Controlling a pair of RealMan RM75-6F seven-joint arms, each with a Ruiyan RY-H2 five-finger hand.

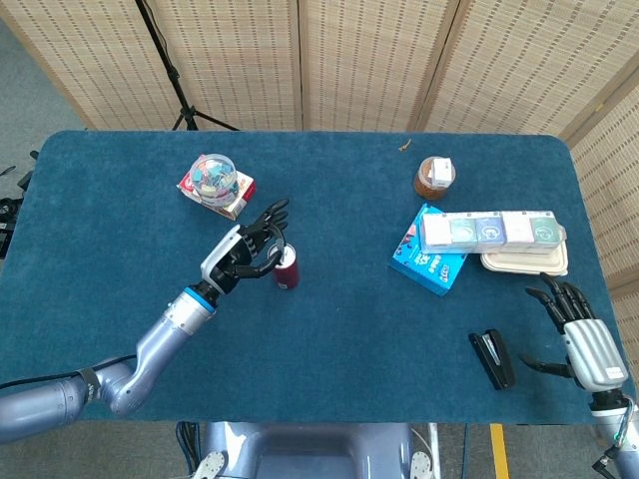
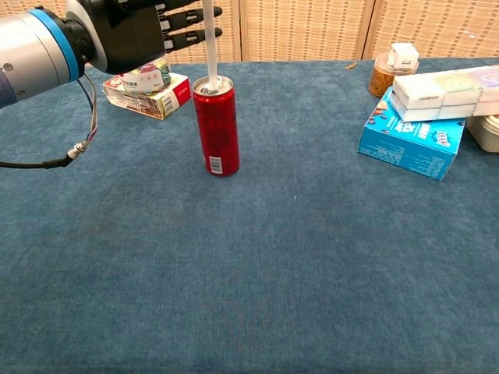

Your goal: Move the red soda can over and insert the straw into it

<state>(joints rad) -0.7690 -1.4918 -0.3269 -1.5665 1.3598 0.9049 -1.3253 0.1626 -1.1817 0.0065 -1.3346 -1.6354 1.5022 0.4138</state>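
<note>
Straw going into the can

The left hand (image 2: 129, 31) pinches the straw (image 2: 209, 39) upright, its tip at the mouth of the red soda can (image 2: 217, 125) standing left of centre on the counter (image 2: 312, 257); next, push down, then release; right hand (image 1: 584, 344) idle, fingers apart.

A table (image 1: 329, 329) covered in dark blue felt fills the middle of the room. Woven wicker screens (image 1: 359, 60) stand along its far edge from 10 to 2 o'clock. A black tripod stand (image 1: 180, 95) rises at 11 o'clock over grey floor (image 1: 25, 90).
</note>
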